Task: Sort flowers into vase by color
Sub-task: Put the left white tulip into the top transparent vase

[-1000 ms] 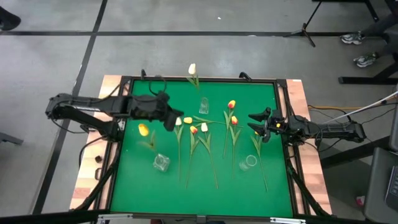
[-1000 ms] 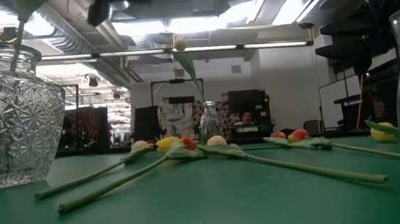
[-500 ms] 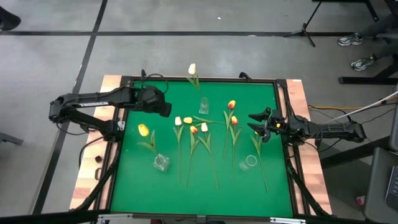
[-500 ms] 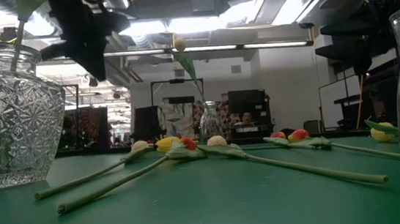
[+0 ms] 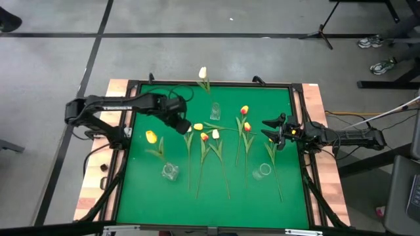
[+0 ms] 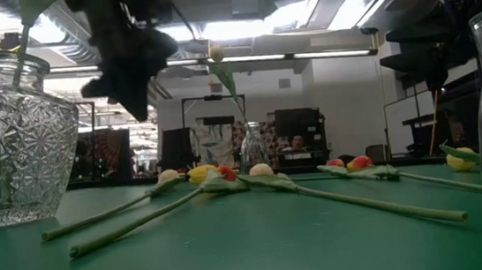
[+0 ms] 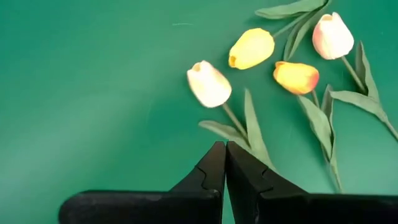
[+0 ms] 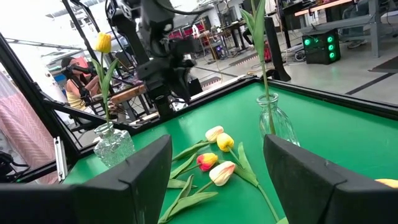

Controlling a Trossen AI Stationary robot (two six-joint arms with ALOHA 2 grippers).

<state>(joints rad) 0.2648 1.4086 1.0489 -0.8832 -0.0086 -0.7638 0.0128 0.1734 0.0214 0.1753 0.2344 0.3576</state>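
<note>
Green felt covers the bench (image 5: 210, 196), which stands on a grey concrete floor (image 5: 197, 52) crossed by dark tape lines. Over its left half the left pincer (image 5: 181, 126) hangs above the mat with its two fingers (image 7: 211, 168) clenched tip to tip on nothing. Just ahead of those tips lies a white tulip (image 7: 209, 84), and a little further on, side by side, lie a yellow tulip (image 7: 251, 48), an orange tulip (image 7: 296, 76) and a pinkish-white tulip (image 7: 332, 35), all flat on the felt with stems and leaves trailing away. Behind and to the side of this pincer, towards the bench's near left, a cut-glass vase (image 5: 170, 172) holds one yellow bloom (image 5: 151, 137) upright. At the far edge, beyond the pincer, a slim vase (image 5: 214, 111) holds a white flower (image 5: 203, 72). The right pincer (image 5: 273, 129) waits at the right edge of the bench, its fingers (image 8: 130, 174) spread wide and grasping nothing. Between the two pincers, nearer the right one, two red-and-yellow tulips (image 5: 245, 118) lie on the felt. Just beside the right pincer a further stem (image 5: 275, 170) runs towards the near edge, past an empty clear vase (image 5: 262, 171).
</note>
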